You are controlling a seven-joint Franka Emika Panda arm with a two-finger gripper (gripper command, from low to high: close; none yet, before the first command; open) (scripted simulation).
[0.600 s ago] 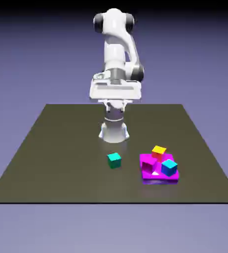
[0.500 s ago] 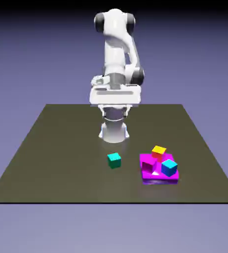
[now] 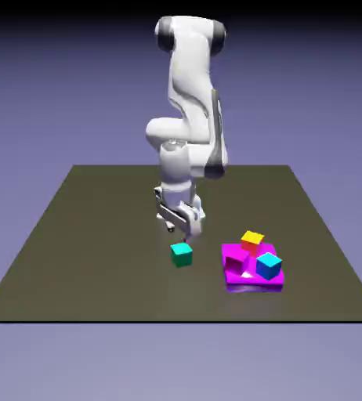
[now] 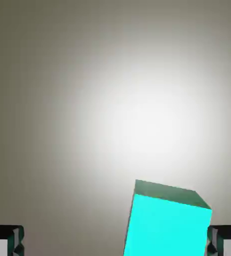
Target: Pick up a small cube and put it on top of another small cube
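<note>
One gripper [image 3: 179,227] is present; against the views of half a second ago it has dropped from high above the table [image 3: 82,251] to just above it, and the hand has turned. Its fingers stand wide apart and hold nothing. Judgement: this is the approach to the pick, with no grasp made yet.

Left to right in the exterior view:
- The small cube [image 3: 182,254], teal-green, rests on the table just below the gripper, apart from all else. In the hand view it [image 4: 165,225] lies skewed between the fingertips, close to the right one [image 4: 226,240], so the hand appears off-centre over it.
- A magenta block [image 3: 239,262] lies near, to the exterior view's right.
- A yellow-orange cube [image 3: 252,240] and a cyan-blue cube [image 3: 269,265] sit on that block.

Nothing obstructs the approach to the small cube; the cluster stands clear of the fingers
</note>
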